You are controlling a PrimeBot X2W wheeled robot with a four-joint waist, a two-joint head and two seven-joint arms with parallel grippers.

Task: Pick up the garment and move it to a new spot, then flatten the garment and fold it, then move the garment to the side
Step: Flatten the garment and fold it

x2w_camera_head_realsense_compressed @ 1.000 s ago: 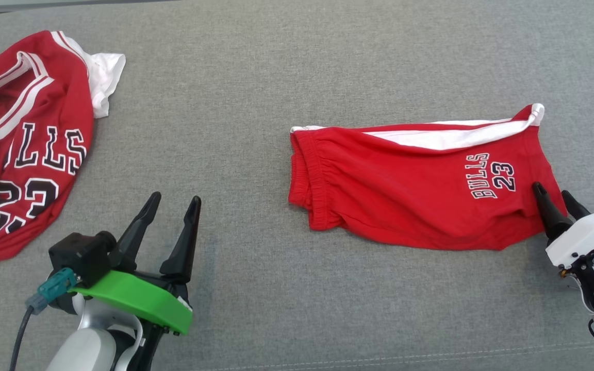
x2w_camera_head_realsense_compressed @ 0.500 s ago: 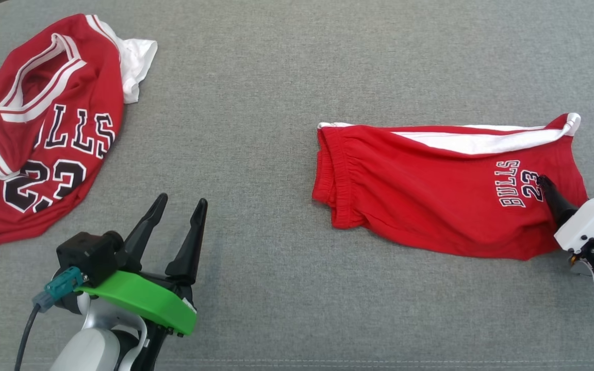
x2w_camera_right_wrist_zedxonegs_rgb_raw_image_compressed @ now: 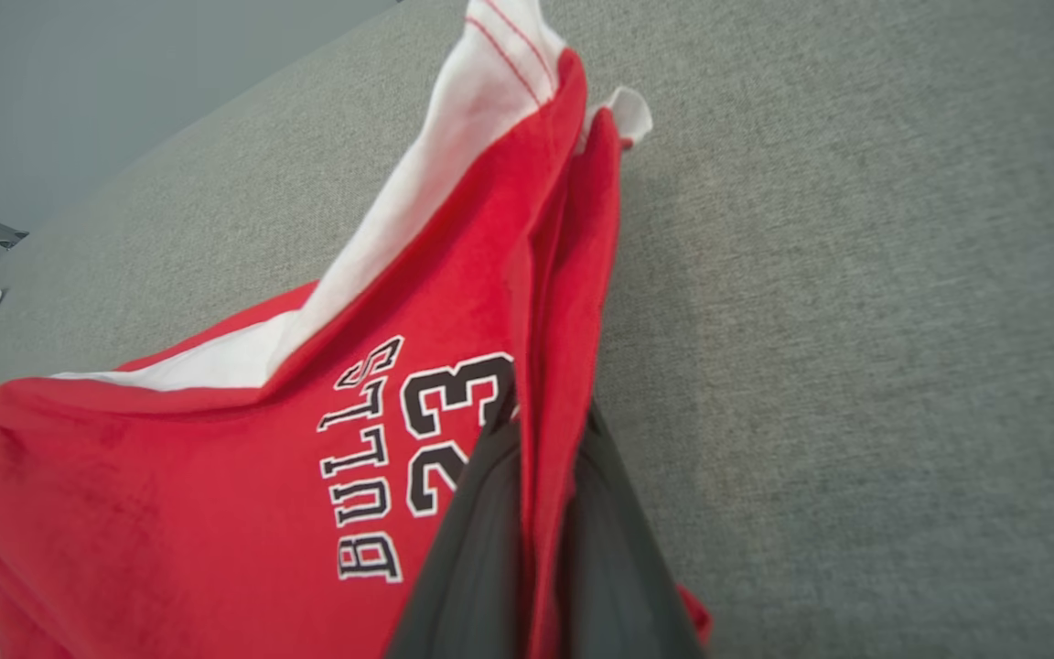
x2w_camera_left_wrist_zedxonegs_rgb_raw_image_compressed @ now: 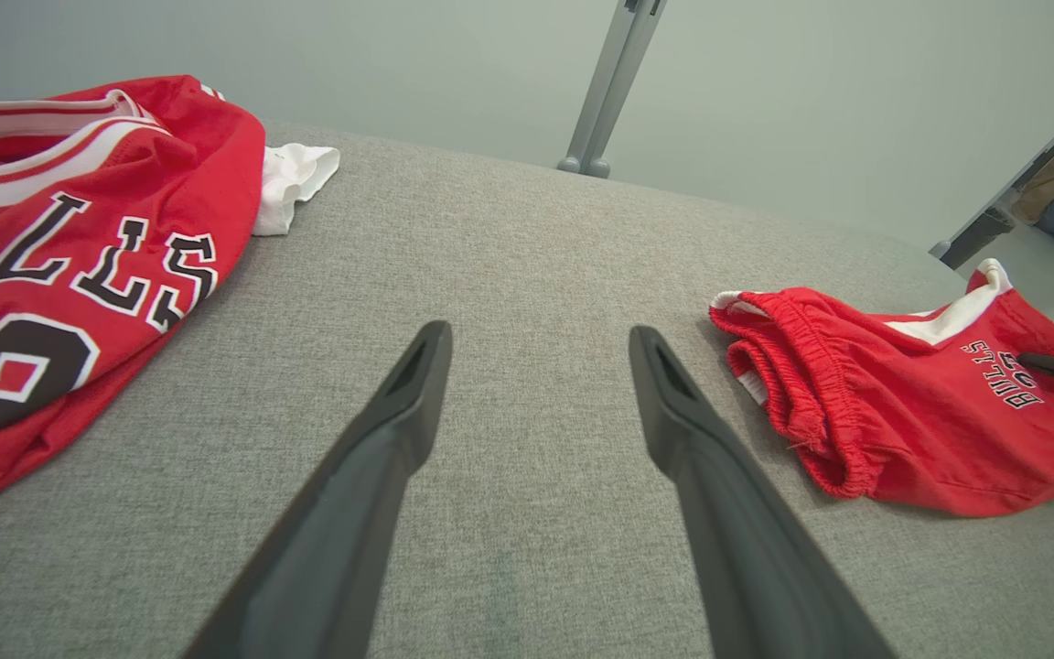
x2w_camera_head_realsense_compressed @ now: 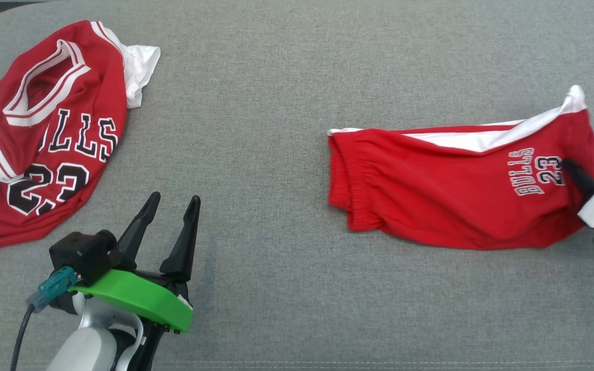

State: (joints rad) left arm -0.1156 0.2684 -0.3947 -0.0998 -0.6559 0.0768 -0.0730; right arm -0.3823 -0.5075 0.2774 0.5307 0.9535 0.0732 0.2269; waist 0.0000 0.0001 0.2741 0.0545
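The garment, red shorts (x2w_camera_head_realsense_compressed: pixel 431 201) with a white side stripe and "BULLS 23" print, lies on the grey cushion right of centre. My right gripper (x2w_camera_head_realsense_compressed: pixel 571 169) is shut on the shorts' right-hand leg edge, which rises off the cushion. In the right wrist view the red cloth (x2w_camera_right_wrist_zedxonegs_rgb_raw_image_compressed: pixel 216 476) is pinched between the dark fingers of my right gripper (x2w_camera_right_wrist_zedxonegs_rgb_raw_image_compressed: pixel 545 421). My left gripper (x2w_camera_head_realsense_compressed: pixel 173 198) stands open at the lower left, nothing between its fingers, well apart from the shorts (x2w_camera_left_wrist_zedxonegs_rgb_raw_image_compressed: pixel 902 430). In the left wrist view my left gripper (x2w_camera_left_wrist_zedxonegs_rgb_raw_image_compressed: pixel 536 334) shows its fingers spread over bare cushion.
A red and white "BULLS 23" jersey (x2w_camera_head_realsense_compressed: pixel 44 139) lies crumpled at the far left, also in the left wrist view as the jersey (x2w_camera_left_wrist_zedxonegs_rgb_raw_image_compressed: pixel 60 256). The grey cushion (x2w_camera_head_realsense_compressed: pixel 256 129) stretches between the two garments. A metal post (x2w_camera_left_wrist_zedxonegs_rgb_raw_image_compressed: pixel 605 91) stands beyond its far edge.
My right gripper has shut on the shorts' right leg edge and raised it, pulling that end up. The head camera has shifted. The left arm has stayed still.
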